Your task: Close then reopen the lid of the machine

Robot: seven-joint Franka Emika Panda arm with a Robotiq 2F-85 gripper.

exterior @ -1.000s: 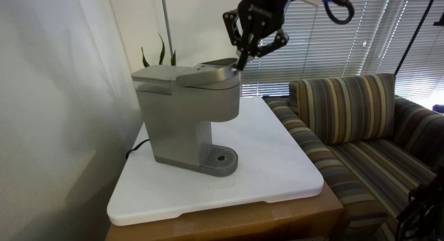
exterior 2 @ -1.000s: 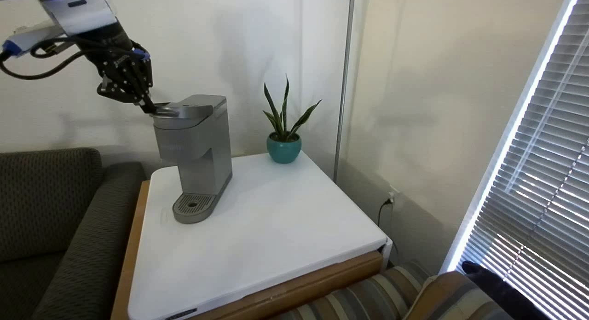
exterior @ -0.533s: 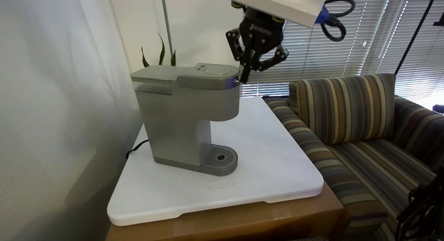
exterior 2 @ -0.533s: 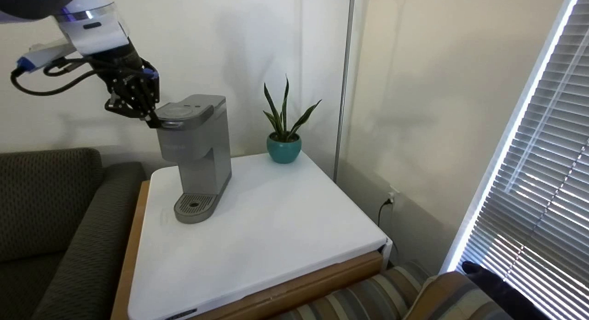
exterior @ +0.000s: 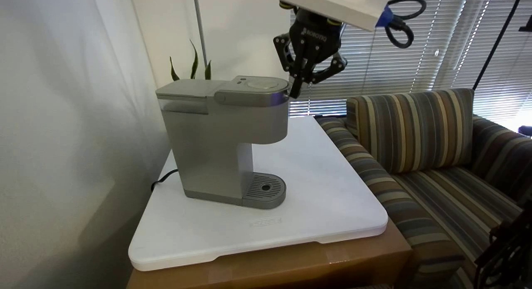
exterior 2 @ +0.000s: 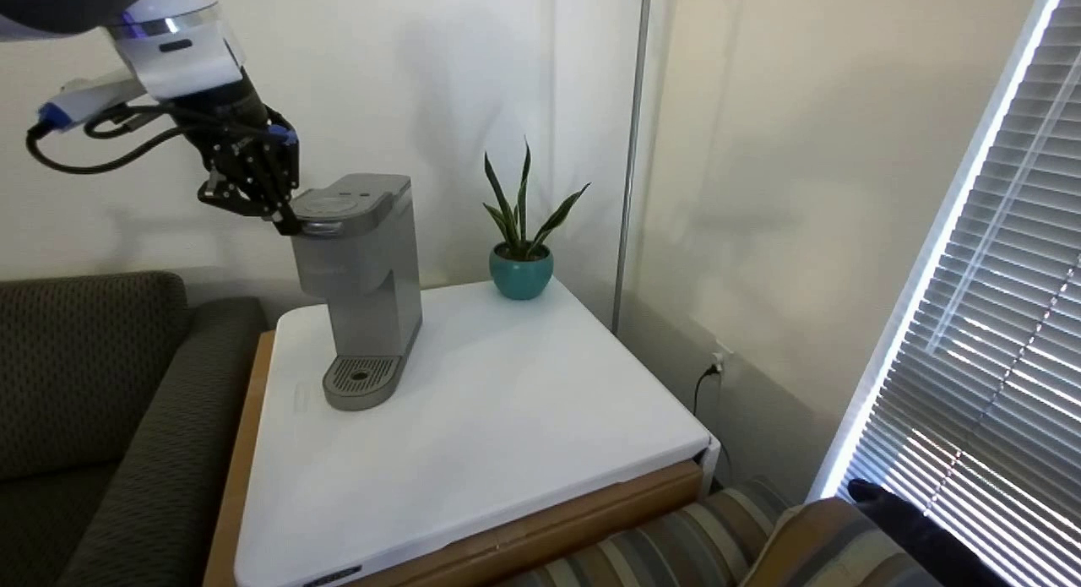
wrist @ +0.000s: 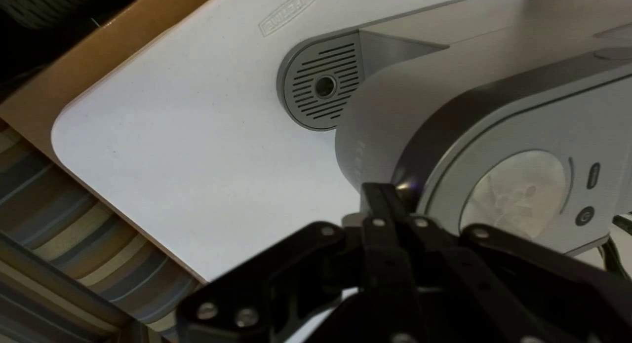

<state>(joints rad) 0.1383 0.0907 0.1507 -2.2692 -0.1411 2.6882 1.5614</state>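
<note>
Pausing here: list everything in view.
Rectangular tabletop: 1, white, scene's centre
Boxy base: 1, brown, beneath tabletop
Boxy plastic coffee maker: 1, grey, on tabletop
Flat plastic lid: 1, grey, down on coffee maker
Thin cord: 1, black, behind coffee maker
Round pot: 1, teal, on tabletop
Spiky plant: 1, green, in pot
Metal pole: 1, grey, near pot
Striped fabric armchair: 1, multicoloured, beside tabletop
Fabric sofa: 1, dark grey-green, beside tabletop
Slatted blinds: count unclear, white, behind armchair
Robot arm: 1, white and black, higher than lid
Fingers: 2, black, together at lid's front
</note>
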